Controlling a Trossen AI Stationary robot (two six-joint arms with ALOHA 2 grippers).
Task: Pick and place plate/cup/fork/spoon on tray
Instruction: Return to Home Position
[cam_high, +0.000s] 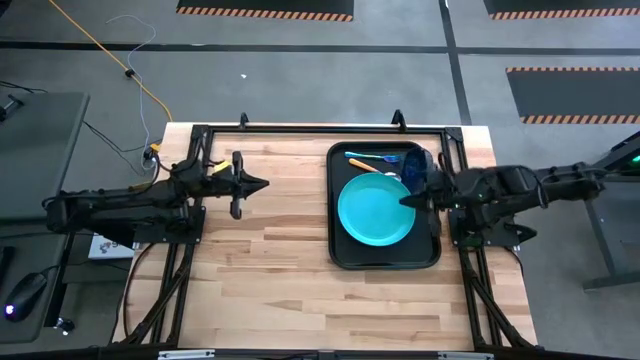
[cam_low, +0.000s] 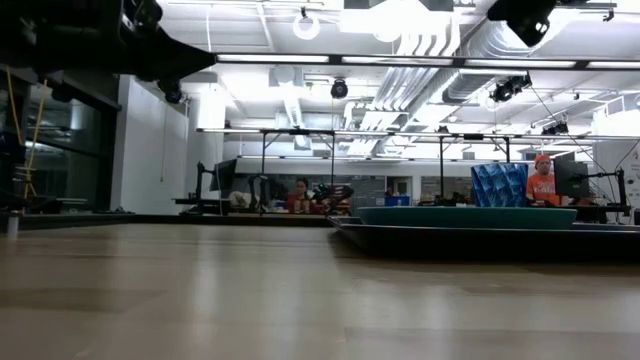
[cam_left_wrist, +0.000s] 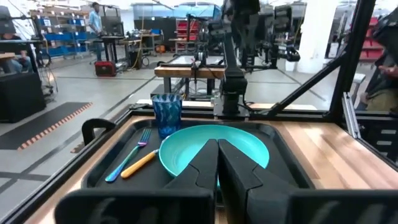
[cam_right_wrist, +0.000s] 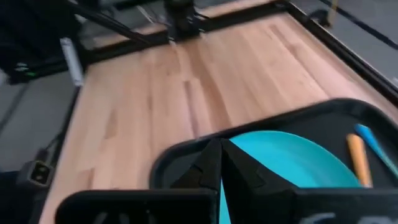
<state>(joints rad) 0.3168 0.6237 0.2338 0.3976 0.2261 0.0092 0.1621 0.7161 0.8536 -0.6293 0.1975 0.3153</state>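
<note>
**Edges and clearance.** The wooden counter (cam_high: 260, 270) is bounded by black frame rails. The tray (cam_high: 334, 215) lies on its right half, close to the right rail, with its long sides running front to back. A wide stretch of bare boards separates the tray's left rim from the left pincer (cam_high: 262, 184). That pincer hovers above the boards, pointing at the tray. Its fingers (cam_left_wrist: 199, 171) are pressed together with nothing between them. The right pincer (cam_high: 405, 200) hangs over the tray's right side, its tip above the plate's right edge. Its fingers (cam_right_wrist: 205, 168) are likewise closed and empty.

**Obstructed.** From above, the right arm overlaps the tray's right rim. At counter height the rim hides the cutlery. The spoon's bowl cannot be made out.

**Items.** The plate (cam_high: 370, 210) is round and turquoise. It lies flat at the tray's centre and spans about two thirds of the short side. The cup (cam_high: 417, 168) is dark blue, translucent and ribbed. It stands upright at the tray's rear right corner, just beside the plate's rim. A yellow spoon (cam_high: 362, 163) and a blue fork (cam_high: 378, 157) lie side by side at the same end, left of the cup.
</note>
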